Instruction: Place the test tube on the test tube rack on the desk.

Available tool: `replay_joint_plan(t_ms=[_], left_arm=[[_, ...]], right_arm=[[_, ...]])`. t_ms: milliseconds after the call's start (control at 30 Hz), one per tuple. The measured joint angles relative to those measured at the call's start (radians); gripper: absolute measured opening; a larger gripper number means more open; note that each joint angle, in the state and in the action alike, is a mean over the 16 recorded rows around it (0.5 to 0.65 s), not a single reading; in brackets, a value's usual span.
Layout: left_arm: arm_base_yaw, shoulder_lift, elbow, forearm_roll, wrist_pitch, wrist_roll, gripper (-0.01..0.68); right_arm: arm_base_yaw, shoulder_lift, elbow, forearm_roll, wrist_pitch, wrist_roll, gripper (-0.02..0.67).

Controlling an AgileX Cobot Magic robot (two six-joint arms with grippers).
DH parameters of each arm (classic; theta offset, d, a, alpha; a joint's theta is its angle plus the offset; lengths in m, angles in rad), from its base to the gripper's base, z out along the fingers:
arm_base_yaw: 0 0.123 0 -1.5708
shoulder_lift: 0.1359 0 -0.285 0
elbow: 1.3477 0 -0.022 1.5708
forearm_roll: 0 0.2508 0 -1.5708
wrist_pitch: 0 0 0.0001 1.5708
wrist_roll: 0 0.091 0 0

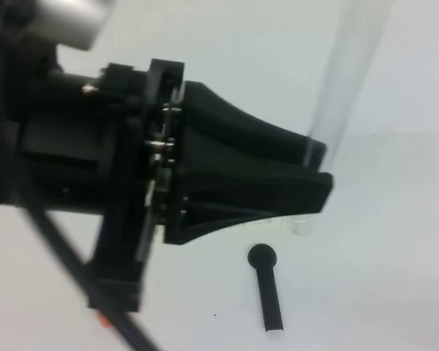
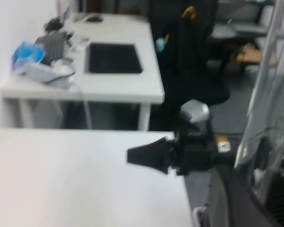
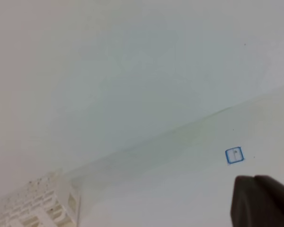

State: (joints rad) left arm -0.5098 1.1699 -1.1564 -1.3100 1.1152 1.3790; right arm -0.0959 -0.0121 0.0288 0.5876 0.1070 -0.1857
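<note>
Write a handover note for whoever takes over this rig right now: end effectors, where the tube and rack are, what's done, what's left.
Left end effector: raised close to the high camera, shut on the test tube, which stands roughly upright above the desk.
Right end effector: shut, empty as far as visible, low over the desk.
Test tube rack: on the desk, only a corner showing in the right wrist view.
A black round-headed stick lies on the desk.
Done: tube lifted. Left: carry it to the rack, lower it into a hole, release.

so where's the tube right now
In the high view the tube is up off the desk, held in the left pincer right of centre, slanting up to the top edge, above the black stick.
</note>
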Motion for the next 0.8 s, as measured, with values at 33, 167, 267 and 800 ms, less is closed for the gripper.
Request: replay_joint_plan(t_ms=[33, 167, 267, 800], left_arm=[[0.023, 0.0, 0.02, -0.022, 0.012, 0.019, 0.11], [0.112, -0.001, 0.121, -0.108, 0.057, 0.116, 0.11], [0.166, -0.001, 0.216, -0.172, 0.08, 0.208, 0.11], [0.239, -0.003, 0.642, -0.328, 0.076, 0.638, 0.11]], right_arm=[[0.0, 0.0, 0.0, 0.001, 0.0, 0.0, -0.001], [0.0, 0.0, 0.0, 0.004, 0.002, 0.0, -0.001], [0.0, 0.0, 0.0, 0.007, 0.003, -0.003, -0.001], [0.0, 0.0, -0.033, 0.014, 0.043, -0.077, -0.001]])
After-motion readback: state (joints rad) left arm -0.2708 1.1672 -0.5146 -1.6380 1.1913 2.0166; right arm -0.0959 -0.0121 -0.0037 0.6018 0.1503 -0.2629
